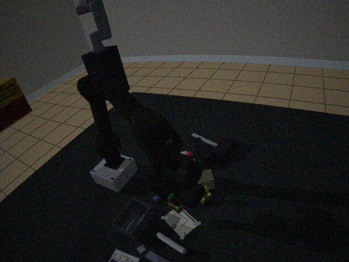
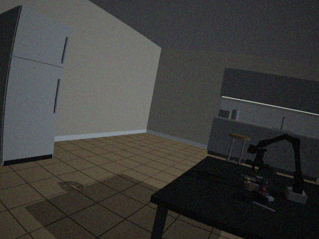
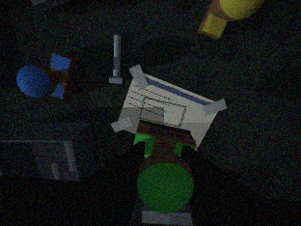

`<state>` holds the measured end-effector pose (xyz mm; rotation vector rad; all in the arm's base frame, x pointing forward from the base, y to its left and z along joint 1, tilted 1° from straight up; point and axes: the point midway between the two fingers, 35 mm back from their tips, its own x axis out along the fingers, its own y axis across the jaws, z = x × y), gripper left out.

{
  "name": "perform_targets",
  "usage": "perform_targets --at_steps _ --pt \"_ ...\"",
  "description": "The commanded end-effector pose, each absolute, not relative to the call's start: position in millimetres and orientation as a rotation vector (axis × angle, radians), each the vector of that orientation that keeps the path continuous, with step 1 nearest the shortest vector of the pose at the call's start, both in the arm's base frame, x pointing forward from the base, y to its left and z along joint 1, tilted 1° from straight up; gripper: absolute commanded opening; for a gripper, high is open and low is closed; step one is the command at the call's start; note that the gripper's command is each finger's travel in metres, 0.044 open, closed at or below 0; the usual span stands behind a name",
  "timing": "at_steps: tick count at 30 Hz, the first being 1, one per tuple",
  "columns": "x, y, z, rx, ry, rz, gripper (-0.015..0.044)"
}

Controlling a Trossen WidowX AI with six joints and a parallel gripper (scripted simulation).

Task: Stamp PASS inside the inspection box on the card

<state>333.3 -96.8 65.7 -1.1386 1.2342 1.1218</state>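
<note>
Card (image 1: 184, 228) (image 3: 195, 113) taped to table (image 1: 282, 140) (image 2: 193, 190) (image 3: 260, 159); near its edge, green-knobbed stamp (image 1: 175, 207) (image 3: 165, 185) gripped in partly closed end effector (image 1: 174, 202) (image 2: 254, 173) (image 3: 163, 149); beside it, clear box (image 1: 122, 211) (image 3: 72, 159).

Stamp with round green knob and brown body (image 1: 177, 207) (image 3: 165, 187) being held above card's near edge. White card (image 1: 186, 226) (image 3: 197, 115) lying flat, taped at corners, printed lines and outlined inspection box (image 1: 183, 220) (image 3: 172, 115) showing, partly shaded.
</note>
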Motion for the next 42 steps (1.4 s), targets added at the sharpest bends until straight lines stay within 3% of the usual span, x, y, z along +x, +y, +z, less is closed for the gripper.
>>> perform_targets --at_steps 1,24,42 --pt "334 -97 74 -1.147 1.230 1.119 0.0000" --pt "381 21 80 -1.139 1.219 1.120 0.0000" --pt "387 123 81 -1.130 1.212 1.124 0.0000"
